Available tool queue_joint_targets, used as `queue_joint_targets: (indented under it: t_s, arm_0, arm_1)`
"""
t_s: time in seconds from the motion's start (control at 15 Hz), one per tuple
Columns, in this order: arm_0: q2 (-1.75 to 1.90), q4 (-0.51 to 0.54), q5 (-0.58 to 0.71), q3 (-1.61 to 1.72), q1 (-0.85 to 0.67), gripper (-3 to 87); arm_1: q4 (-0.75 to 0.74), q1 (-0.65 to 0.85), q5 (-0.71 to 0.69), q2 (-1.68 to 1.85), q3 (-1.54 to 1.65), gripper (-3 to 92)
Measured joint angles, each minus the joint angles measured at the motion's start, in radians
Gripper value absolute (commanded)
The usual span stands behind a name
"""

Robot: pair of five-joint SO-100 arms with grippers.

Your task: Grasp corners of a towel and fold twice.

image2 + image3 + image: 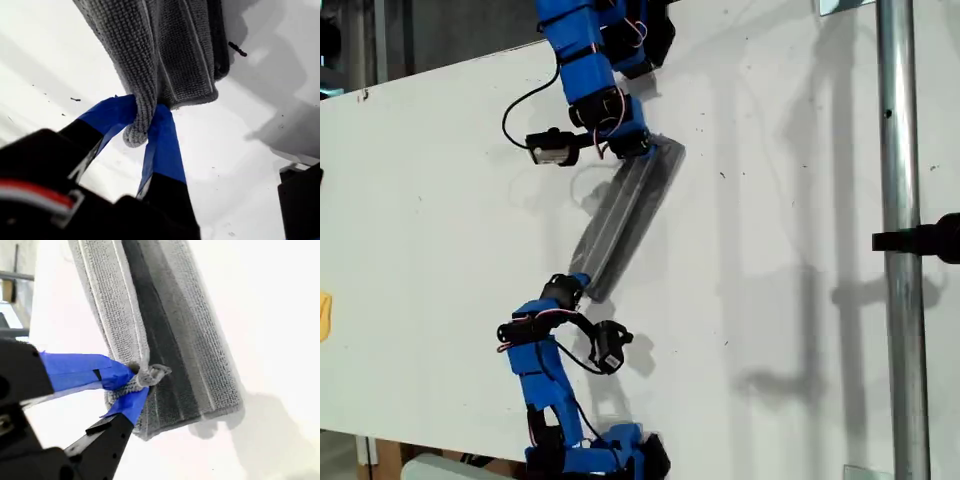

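The grey striped soft towel (625, 215) hangs doubled over the middle of the white table (430, 200), stretched between both arms. My first gripper (145, 122) and my second gripper (132, 382) each pinch a corner. Judging so, one fold seems done; the second remains.

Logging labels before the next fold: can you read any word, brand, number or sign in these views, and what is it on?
None: no readable text in any view.
The towel shows only thin white stripes, no tag or logo.
My first claw and my second claw carry plain blue tape, unmarked.
The table has only small dark specks.
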Motion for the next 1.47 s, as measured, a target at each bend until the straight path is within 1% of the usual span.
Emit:
queue_joint_targets:
  t_s: [0.2,0.33,0.4,0.47,0.53,0.6,0.73,0.8,0.93,1.13,1.2,1.33,1.4,1.47]
  arm_0:
    - [-0.078,0.000,-0.043,0.000,0.000,1.3]
    - [-0.118,0.015,-0.081,0.000,0.000,8.5]
    - [-0.138,0.029,-0.100,0.000,0.000,12.6]
    - [-0.149,0.046,-0.120,0.002,-0.009,16.2]
    - [-0.156,0.063,-0.137,0.002,-0.026,19.8]
    - [-0.160,0.083,-0.147,0.002,-0.041,22.4]
    - [-0.160,0.144,-0.173,-0.017,-0.080,23.7]
    - [-0.156,0.183,-0.186,-0.023,-0.095,23.1]
    - [-0.133,0.229,-0.190,-0.025,-0.110,22.3]
    - [-0.005,0.258,-0.178,0.002,-0.109,21.0]
    - [0.043,0.258,-0.178,0.017,-0.103,19.6]
    - [0.135,0.264,-0.152,0.044,-0.071,20.5]
    - [0.190,0.262,-0.141,0.060,-0.046,20.3]
    - [0.268,0.265,-0.144,0.091,-0.017,20.0]
  arm_1:
    - [-0.127,0.000,0.000,-0.011,0.095,-0.3]
    - [-0.235,0.000,0.000,-0.021,0.164,-0.3]
    - [-0.302,0.000,-0.003,-0.023,0.212,1.5]
    - [-0.379,0.000,-0.011,-0.023,0.256,11.4]
    - [-0.428,0.002,-0.015,-0.023,0.273,18.9]
    - [-0.451,0.003,-0.018,-0.023,0.281,22.8]
    - [-0.442,0.005,-0.020,0.006,0.282,25.8]
    - [-0.382,0.005,-0.014,0.061,0.285,26.4]
    - [-0.239,0.000,0.008,0.230,0.293,31.5]
    - [-0.026,-0.046,0.055,0.569,0.313,31.8]
    - [0.051,-0.066,0.095,0.675,0.325,33.9]
    - [0.161,-0.126,0.201,0.819,0.334,37.7]
    - [0.187,-0.167,0.255,0.851,0.334,39.3]
    - [0.202,-0.235,0.342,0.844,0.334,40.5]
